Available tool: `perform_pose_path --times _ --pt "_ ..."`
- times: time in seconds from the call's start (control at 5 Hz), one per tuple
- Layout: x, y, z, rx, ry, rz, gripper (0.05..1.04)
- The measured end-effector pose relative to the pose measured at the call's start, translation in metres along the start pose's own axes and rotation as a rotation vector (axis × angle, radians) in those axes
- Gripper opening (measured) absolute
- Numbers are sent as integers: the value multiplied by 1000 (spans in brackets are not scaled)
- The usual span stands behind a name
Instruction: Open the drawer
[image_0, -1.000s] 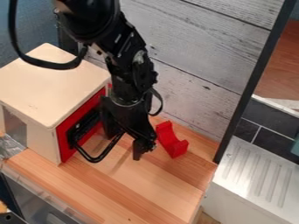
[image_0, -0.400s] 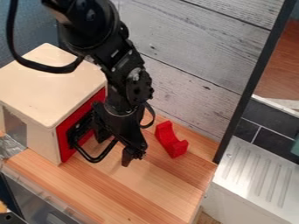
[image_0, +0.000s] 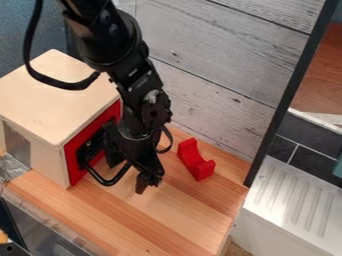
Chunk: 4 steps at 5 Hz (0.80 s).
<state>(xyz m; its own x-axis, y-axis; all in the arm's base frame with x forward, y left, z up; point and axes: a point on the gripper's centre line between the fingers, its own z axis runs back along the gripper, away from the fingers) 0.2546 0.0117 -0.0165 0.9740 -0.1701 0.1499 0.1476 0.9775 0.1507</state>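
The gripper (image_0: 127, 171) hangs over the wooden counter, in front of the box's red drawer front (image_0: 75, 159), and stands open. One finger is close to the black handle (image_0: 107, 182), and the other points down on the handle's right side. Whether either finger touches the handle, I cannot tell. The drawer front sits flush with the pale wooden box (image_0: 57, 100), so the drawer is closed. Part of the red front and the handle's far end are hidden behind the gripper.
A red curved block (image_0: 195, 160) lies on the wooden counter (image_0: 180, 215), right of the gripper. Behind stands a grey plank wall (image_0: 220, 65) with a dark upright edge. At the right is a white ribbed drainboard (image_0: 294, 200).
The gripper has moved left and slightly down, nearer to the drawer's handle. The drawer, its handle and the red block have stayed where they were.
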Motion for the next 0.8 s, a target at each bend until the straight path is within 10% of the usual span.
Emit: perform_pose_path --times 0.4,0.8 --pt "2 3 -12 2 -7 47 968" --pt "2 -4 -10 -23 -36 114 390"
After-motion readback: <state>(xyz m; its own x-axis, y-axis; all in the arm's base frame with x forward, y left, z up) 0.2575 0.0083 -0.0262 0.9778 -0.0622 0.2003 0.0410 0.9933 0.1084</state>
